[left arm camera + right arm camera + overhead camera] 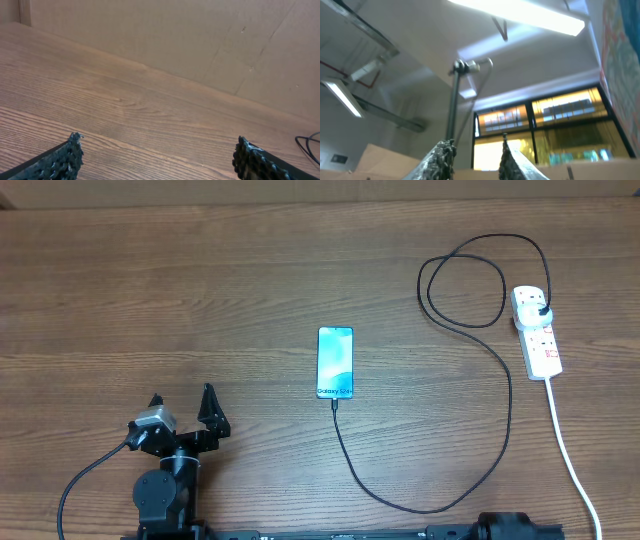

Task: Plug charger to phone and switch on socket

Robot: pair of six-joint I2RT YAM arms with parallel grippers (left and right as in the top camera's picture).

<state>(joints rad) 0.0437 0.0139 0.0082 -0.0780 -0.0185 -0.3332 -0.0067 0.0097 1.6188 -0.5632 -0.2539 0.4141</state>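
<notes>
Two arms inspected. Overhead: the phone (335,363) is lying in the middle of the bench (200,280). The charger (345,450) is running from its near end round to the socket (537,332) at the right, with the plug sitting in it. The left gripper (182,408) is standing wide open, holding nothing. Left wrist: its fingers are hovering over wood grain. Right wrist: the right gripper (473,152) is pointing ceilingward, slightly parted and empty.

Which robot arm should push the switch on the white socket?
Right, probably. The socket lies far to the right, on the side of the right arm; the left gripper sits far off, past the phone.
</notes>
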